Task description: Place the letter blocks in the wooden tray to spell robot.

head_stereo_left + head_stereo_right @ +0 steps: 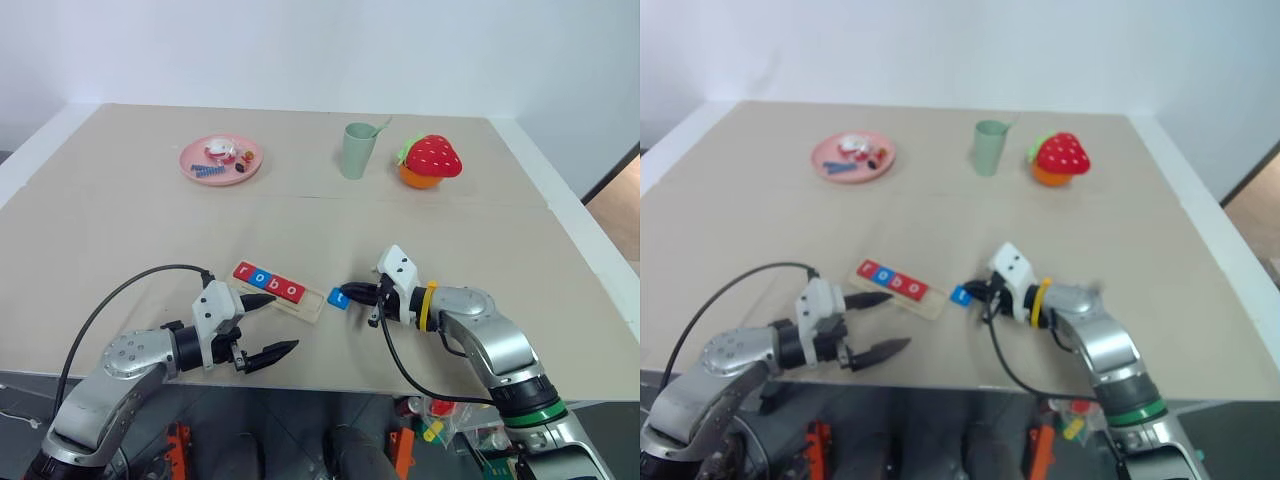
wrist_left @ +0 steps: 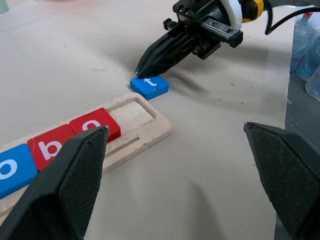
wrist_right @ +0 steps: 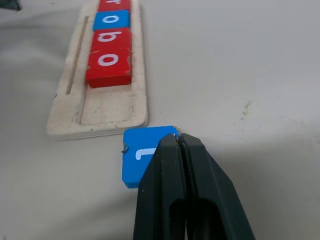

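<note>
The left tool [image 1: 272,324] hangs over the near edge of the table [image 1: 120,230] with its 2 fingers spread wide and nothing between them. It sits just in front of the near-left end of the wooden tray [image 1: 305,305], probably parked there so it stays out of the way while the other arm works.

The wooden tray lies close to the near edge, a little left of the table's middle and angled slightly. 4 letter blocks already fill its groove in order: red r [image 1: 243,270], blue o [image 1: 259,277], red b [image 1: 276,284] and red o [image 2: 95,123]. Only the slot at the tray's right end is bare, so the word lacks just its last letter.

The blue t block [image 2: 149,85] lies flat on the table just beside that right end, outside the groove.

The right tool [image 2: 143,68] has its fingers clenched tight together, and their shared tip rests against the far edge of the t block without gripping it. In the right wrist view the closed fingers meet the tile's corner. My reading is that the shut tip is meant as a pusher, to slide the tile toward the empty slot.

Toward the table's far edge stand a pink plate [image 1: 190,165], a green cup [image 1: 355,152] and a strawberry toy [image 1: 431,160], all well apart from the work.
</note>
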Robot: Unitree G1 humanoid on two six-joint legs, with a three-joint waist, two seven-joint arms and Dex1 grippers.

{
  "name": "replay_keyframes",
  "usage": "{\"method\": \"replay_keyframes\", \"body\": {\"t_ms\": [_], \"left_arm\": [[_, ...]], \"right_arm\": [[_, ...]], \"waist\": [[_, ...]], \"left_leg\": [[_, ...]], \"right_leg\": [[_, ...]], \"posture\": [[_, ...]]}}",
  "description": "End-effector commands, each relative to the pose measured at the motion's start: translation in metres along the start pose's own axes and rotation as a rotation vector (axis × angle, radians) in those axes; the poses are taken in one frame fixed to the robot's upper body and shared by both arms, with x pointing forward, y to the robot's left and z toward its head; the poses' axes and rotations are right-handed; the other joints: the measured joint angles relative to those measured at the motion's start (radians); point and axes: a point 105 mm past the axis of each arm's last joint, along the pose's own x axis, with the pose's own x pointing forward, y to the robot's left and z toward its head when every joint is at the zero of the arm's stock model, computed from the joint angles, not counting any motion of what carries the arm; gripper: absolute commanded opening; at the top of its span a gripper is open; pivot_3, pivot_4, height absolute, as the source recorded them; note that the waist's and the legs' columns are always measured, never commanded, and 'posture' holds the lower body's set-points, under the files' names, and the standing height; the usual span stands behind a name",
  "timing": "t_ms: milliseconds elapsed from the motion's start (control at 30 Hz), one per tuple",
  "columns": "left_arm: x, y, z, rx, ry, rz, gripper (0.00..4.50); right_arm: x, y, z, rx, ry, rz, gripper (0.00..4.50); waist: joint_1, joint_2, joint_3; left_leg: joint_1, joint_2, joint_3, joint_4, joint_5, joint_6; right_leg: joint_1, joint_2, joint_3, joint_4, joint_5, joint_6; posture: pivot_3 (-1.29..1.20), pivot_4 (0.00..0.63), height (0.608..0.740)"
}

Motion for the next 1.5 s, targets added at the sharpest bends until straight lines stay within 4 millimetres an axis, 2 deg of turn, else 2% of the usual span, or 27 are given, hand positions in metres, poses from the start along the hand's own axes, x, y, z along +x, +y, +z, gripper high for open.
{"method": "replay_keyframes", "body": {"t_ms": [33,100,133,233,333,467,500,567,733,900,1200,1233,1333,1500], "left_arm": [[-0.001,-0.003,0.009,0.031,-0.027,-0.008,4.50],[0.000,-0.003,0.007,0.031,-0.026,-0.011,4.50],[0.000,-0.003,0.007,0.031,-0.025,-0.012,4.50],[0.001,-0.003,0.005,0.035,-0.021,-0.019,4.50],[0.001,-0.003,0.003,0.038,-0.020,-0.022,4.50],[0.001,-0.004,0.004,0.039,-0.026,-0.027,4.50],[0.001,-0.004,0.004,0.039,-0.029,-0.029,4.50],[0.001,-0.005,0.004,0.038,-0.032,-0.033,4.50],[0.002,-0.006,0.004,0.040,-0.034,-0.041,4.50],[0.001,-0.007,0.004,0.042,-0.033,-0.043,4.50],[0.001,-0.008,0.003,0.042,-0.030,-0.036,4.50],[0.001,-0.009,0.003,0.042,-0.029,-0.035,4.50],[0.001,-0.008,0.003,0.039,-0.029,-0.028,4.50],[0.001,-0.009,0.003,0.036,-0.028,-0.026,4.50]], "right_arm": [[-0.010,-0.006,0.015,-0.025,-0.041,-0.070,0.02],[-0.017,-0.017,0.020,0.024,-0.065,-0.146,0.02],[-0.021,-0.022,0.023,0.032,-0.081,-0.171,0.26],[-0.028,-0.021,0.032,0.035,-0.105,-0.160,1.12],[-0.031,-0.003,0.046,0.035,-0.132,-0.071,2.27],[-0.025,0.014,0.034,0.052,-0.089,-0.030,3.53],[-0.023,0.017,0.030,0.054,-0.075,-0.022,4.00],[-0.020,0.024,0.020,0.043,-0.047,0.007,4.45],[-0.016,0.023,0.005,0.025,-0.008,0.007,4.45],[-0.013,0.013,0.003,0.024,-0.011,-0.015,4.45],[-0.004,0.014,0.000,0.047,-0.025,-0.025,4.45],[-0.004,0.015,-0.001,0.047,-0.024,-0.025,3.93],[-0.002,0.015,-0.003,0.044,-0.021,-0.033,3.08],[-0.002,0.016,-0.002,0.036,-0.031,-0.050,1.32]], "waist": [[0.000,0.000,0.000],[0.000,0.000,0.000],[0.000,0.000,0.000],[0.000,0.000,0.000],[-0.001,0.000,0.000],[0.000,0.000,0.000],[0.000,0.000,0.000],[0.000,0.000,0.000],[0.000,0.000,0.000],[0.000,0.000,0.000],[0.000,0.000,0.000],[0.000,0.000,0.000],[0.000,0.000,0.000],[0.000,0.000,0.000]], "left_leg": [[0.000,0.000,0.000,0.000,0.000,0.000],[0.000,0.000,0.000,0.000,0.000,0.000],[0.000,0.000,0.000,0.000,0.000,0.000],[0.000,0.000,0.000,0.000,0.000,0.000],[0.000,0.000,0.000,0.000,0.000,0.000],[0.000,0.001,-0.001,-0.001,0.000,0.000],[0.000,0.000,-0.001,-0.001,0.000,0.000],[0.000,0.000,0.000,-0.001,0.000,0.000],[0.000,0.000,0.001,0.000,0.000,0.000],[0.000,0.000,0.000,0.000,0.000,0.000],[0.000,0.000,0.000,0.000,0.000,0.000],[0.000,0.000,0.000,0.000,0.000,0.000],[0.000,0.000,0.000,0.000,0.000,0.000],[0.000,0.000,0.000,0.000,0.000,0.000]], "right_leg": [[0.000,0.000,0.000,0.000,0.000,0.000],[0.000,0.000,0.000,0.000,0.000,0.000],[0.000,0.000,0.000,0.000,0.000,0.000],[0.000,0.000,0.000,0.000,0.000,0.000],[-0.001,0.000,0.000,0.000,0.000,0.000],[0.000,0.001,-0.001,0.000,-0.001,0.000],[0.000,0.001,-0.001,0.000,-0.001,0.000],[0.000,0.000,0.000,0.000,-0.001,0.000],[0.000,0.000,0.001,0.000,0.000,0.001],[0.000,0.000,0.000,0.000,0.000,0.001],[0.000,0.000,0.000,0.000,0.000,0.001],[0.000,0.000,0.000,0.000,0.000,0.001],[0.000,0.000,0.000,0.000,0.000,0.001],[0.000,0.000,0.000,0.000,0.000,0.001]], "posture": [[0.00,0.150,0.740],[0.00,0.150,0.740],[0.00,0.150,0.740],[0.00,0.150,0.740],[0.00,0.150,0.740],[0.00,0.150,0.740],[0.00,0.150,0.740],[0.00,0.150,0.740],[0.00,0.150,0.740],[0.00,0.150,0.740],[0.00,0.150,0.740],[0.00,0.150,0.740],[0.00,0.150,0.740],[0.00,0.150,0.740]]}}
